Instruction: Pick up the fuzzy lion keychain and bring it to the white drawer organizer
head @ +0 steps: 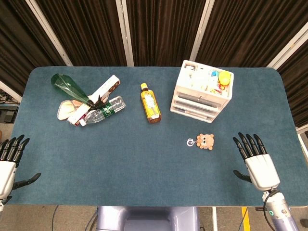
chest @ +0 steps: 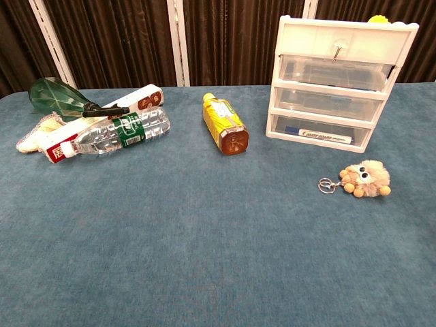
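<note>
**Bottles and a Box on the Blue Table**

A yellow drink bottle (head: 150, 103) lies on its side near the middle of the blue table (head: 144, 163). Well to its left is a small pile. A clear water bottle with a green label (head: 102, 111) lies there, touching a long red and white box (head: 96, 98). A green spray bottle (head: 70, 88) rests across the box. A pale cloth thing (head: 65, 109) sits under them
</note>
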Motion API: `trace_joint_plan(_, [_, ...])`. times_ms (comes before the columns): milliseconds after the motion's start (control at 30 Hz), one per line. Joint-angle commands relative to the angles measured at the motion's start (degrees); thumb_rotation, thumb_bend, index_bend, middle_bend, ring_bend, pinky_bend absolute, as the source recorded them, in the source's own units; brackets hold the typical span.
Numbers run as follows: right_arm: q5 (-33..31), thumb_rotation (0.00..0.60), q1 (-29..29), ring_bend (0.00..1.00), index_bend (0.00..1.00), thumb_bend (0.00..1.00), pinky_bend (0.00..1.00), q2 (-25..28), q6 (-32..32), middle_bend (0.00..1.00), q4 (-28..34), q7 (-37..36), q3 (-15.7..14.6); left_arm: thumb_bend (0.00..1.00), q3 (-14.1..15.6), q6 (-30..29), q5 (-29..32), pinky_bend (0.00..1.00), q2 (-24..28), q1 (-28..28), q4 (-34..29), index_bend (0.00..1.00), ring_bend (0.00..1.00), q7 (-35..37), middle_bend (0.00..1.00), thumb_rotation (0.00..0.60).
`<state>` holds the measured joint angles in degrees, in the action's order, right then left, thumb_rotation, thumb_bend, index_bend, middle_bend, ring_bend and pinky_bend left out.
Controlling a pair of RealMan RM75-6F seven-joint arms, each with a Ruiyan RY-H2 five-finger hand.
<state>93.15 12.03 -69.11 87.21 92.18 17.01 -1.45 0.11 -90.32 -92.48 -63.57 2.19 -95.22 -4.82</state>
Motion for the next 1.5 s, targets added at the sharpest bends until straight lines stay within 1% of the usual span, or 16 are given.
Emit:
trace_joint_plan(33, [-0.08,0.6,-0.13,0.0,0.03,0.0,0.08,0.0,-0.14,0.0,0.17,0.06,0.23,0.03,0.07,0.15,0.02,0.0,0.03,0.0,-0.02,0.0,0.0,-0.05,0.0,0.538])
trace_joint_plan(167, [-0.17,0.6,-0.2,0.0,0.03,0.0,0.12,0.03,-0.42,0.0,0.54,-0.11,0.65,0.03,0.04,0.2,0.08,0.0,0.08,0.02,-0.22,0.0,0.0,0.0,0.0,0.54])
trace_joint_plan(267, [0.11,0.6,-0.05,0.06,0.04,0.0,0.3,0.06,-0.22,0.05,1.53,-0.66,1.26,0.03,0.11,0.04,-0.16,0.0,0.08,-0.04,-0.26,0.0,0.0,0.21,0.0,0.538])
trace_joint_plan(300, [0.34,0.6,0.14,0.14,0.04,0.0,0.39,0.06,-0.04,0.1,2.26,-0.82,1.7,0.03,0.21,0.14,-0.17,0.0,0.07,-0.06,-0.29,0.0,0.0,0.26,0.0,0.538])
trace_joint_plan(333, [0.47,0.6,0.29,0.25,0.04,0.0,0.49,0.06,0.15,0.16,2.94,-1.01,2.09,0.03,0.27,0.25,-0.14,0.0,0.08,-0.05,-0.35,0.0,0.0,0.31,0.0,0.538])
trace_joint_plan(367, [0.42,0.6,0.55,0.32,0.04,0.01,0.55,-0.03,0.25,0.2,4.01,-1.28,2.72,0.03,0.28,0.39,-0.08,0.0,0.11,-0.01,-0.41,0.0,0.0,0.35,0.0,0.537])
trace_joint_plan(433, [-0.55,0.6,1.27,0.52,0.05,0.02,0.7,-0.57,-0.48,0.36,6.01,-1.96,3.93,0.03,0.26,0.64,0.05,0.0,0.15,0.08,-0.53,0.0,0.0,0.47,0.0,0.536])
trace_joint_plan(467, [-1.18,0.6,1.61,0.58,0.05,0.02,0.75,-0.86,-1.02,0.44,6.78,-2.18,4.4,0.03,0.25,0.73,0.08,0.0,0.16,0.13,-0.58,0.0,0.0,0.53,0.0,0.538])
trace_joint_plan(533, [-3.53,0.6,2.75,0.78,0.08,0.02,0.89,-1.87,-3.13,0.7,8.89,-2.28,5.74,0.03,0.31,0.97,0.1,0.0,0.2,0.21,-0.75,0.0,0.0,0.68,0.0,0.541])
trace_joint_plan(600, [-5.88,0.6,4.38,0.9,0.11,0.02,0.96,-2.87,-6.18,0.86,10.28,-1.01,6.87,0.03,0.38,1.21,0.14,0.0,0.25,0.27,-0.95,0.0,0.0,0.75,0.0,0.541])
trace_joint_plan(667, [-7.88,0.6,6.21,0.96,0.15,0.02,0.99,-3.75,-9.33,0.94,10.57,1.8,7.8,0.03,0.39,1.37,0.2,0.0,0.32,0.33,-1.02,0.0,0.0,0.69,0.0,0.541])
trace_joint_plan(767, [-11.19,0.6,9.06,1.0,0.21,0.02,1.0,-6.02,-13.56,1.0,9.63,7.9,9.2,0.03,0.32,1.6,0.29,0.0,0.41,0.47,-1.06,0.0,0.0,0.53,0.0,0.542])
trace_joint_plan(933, [-18.86,0.6,12.9,1.0,0.29,0.04,1.0,-10.43,-18.63,1.0,8.24,14.89,11.84,0.03,0.34,1.78,0.21,0.0,0.44,0.59,-1.02,0.0,0.0,0.42,0.0,0.541])
trace_joint_plan(1100, [-27.49,0.6,16.91,1.0,0.34,0.07,1.0,-15.48,-22.24,1.0,5.36,21.02,14.41,0.03,0.24,2.17,0.69,0.0,0.68,0.71,-1.25,0.0,0.0,0.84,0.0,0.541])
trace_joint_plan(1333, [-35.65,0.6,21.37,1.0,0.4,0.16,1.0,-21.64,-24.86,1.0,-1.16,25.39,16.23,0.03,-0.02,2.87,1.41,0.0,0.9,1.05,-1.43,0.0,0.0,1.45,0.0,0.541])
trace_joint_plan(1500, [-38.89,0.6,23.74,1.0,0.41,0.21,1.0,-25.12,-26.19,1.0,-6.46,26.23,16.73,0.03,-0.06,3.61,1.78,0.0,1.04,1.38,-1.7,0.0,0.0,1.77,0.0,0.537])
